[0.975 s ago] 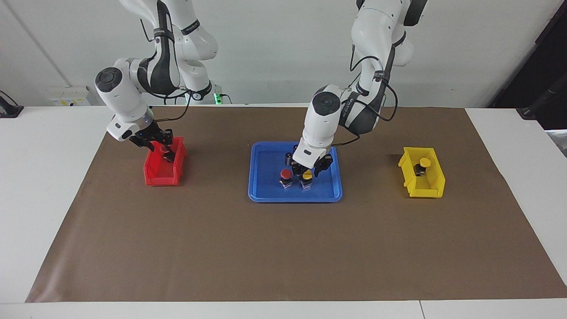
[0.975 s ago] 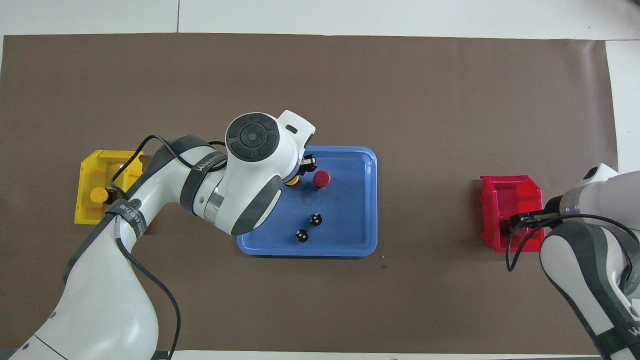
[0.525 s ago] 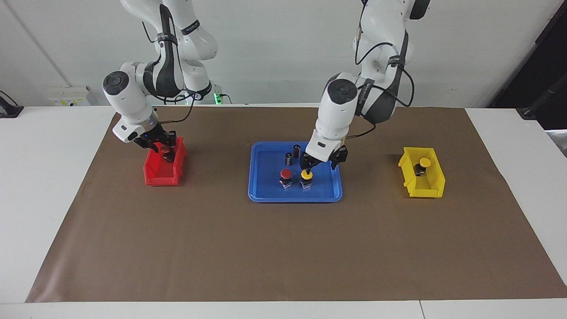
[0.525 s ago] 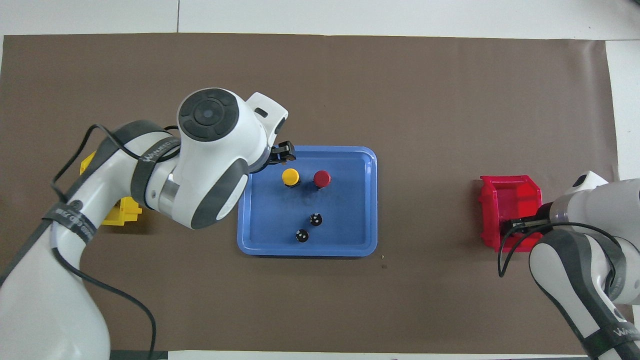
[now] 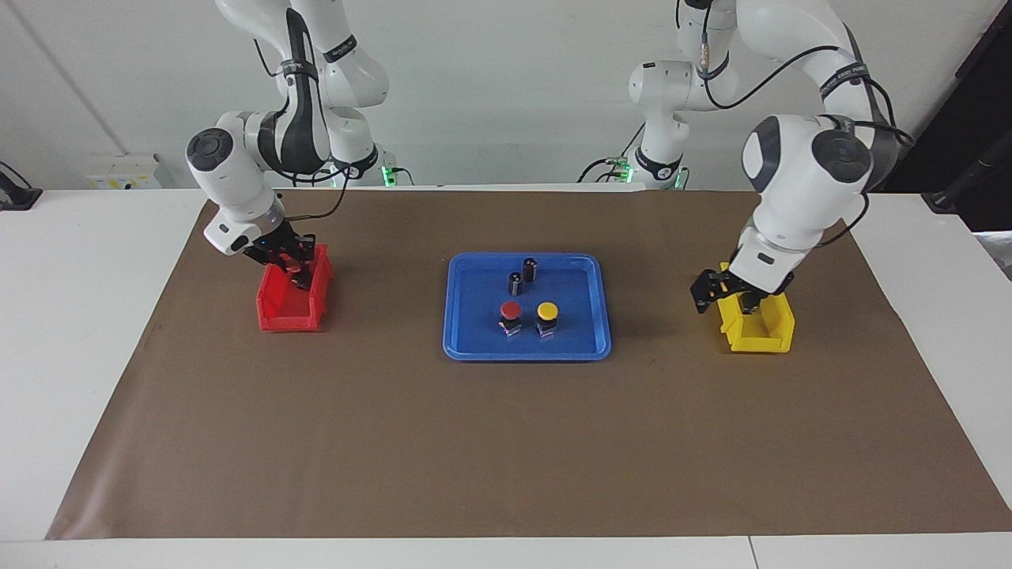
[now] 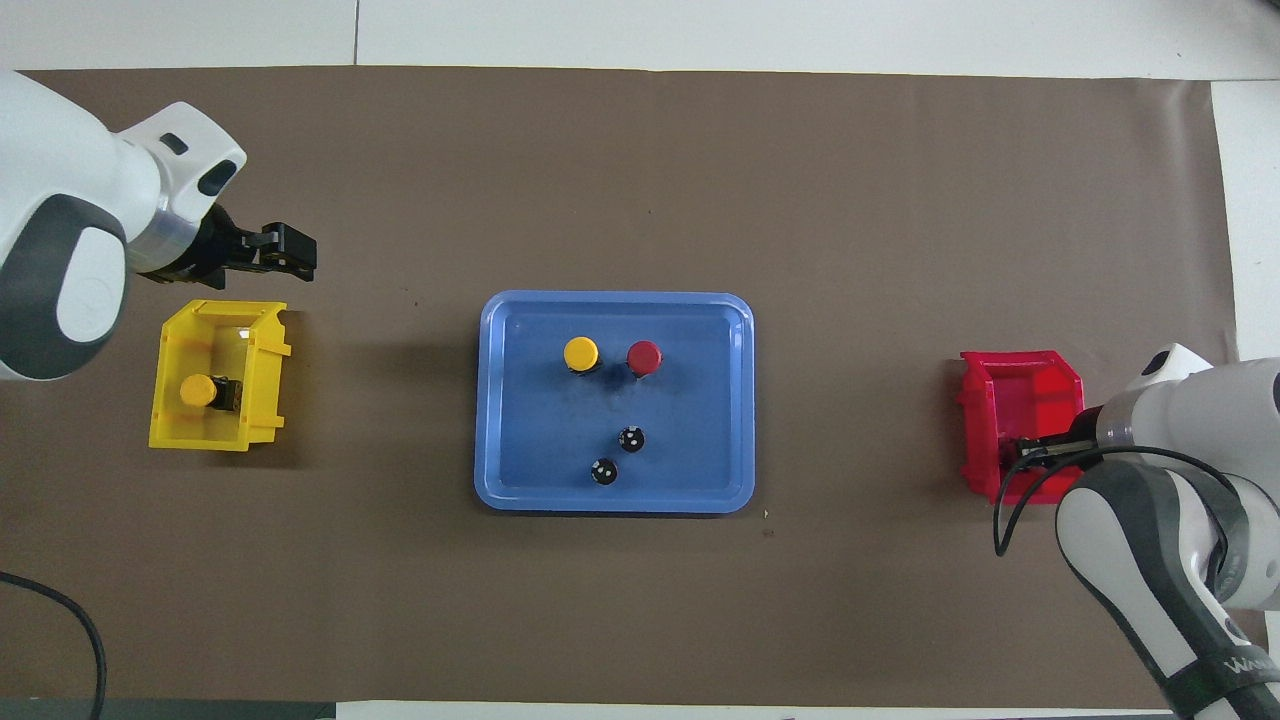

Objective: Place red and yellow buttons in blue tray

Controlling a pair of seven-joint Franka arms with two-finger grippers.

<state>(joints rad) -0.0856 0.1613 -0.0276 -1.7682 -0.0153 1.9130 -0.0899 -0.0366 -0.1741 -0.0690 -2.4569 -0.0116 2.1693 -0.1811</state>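
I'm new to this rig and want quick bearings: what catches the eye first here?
The blue tray at mid-table, holding a red button, a yellow button and two dark cylinders. The left gripper hangs near the yellow bin; the right gripper dips into the red bin.
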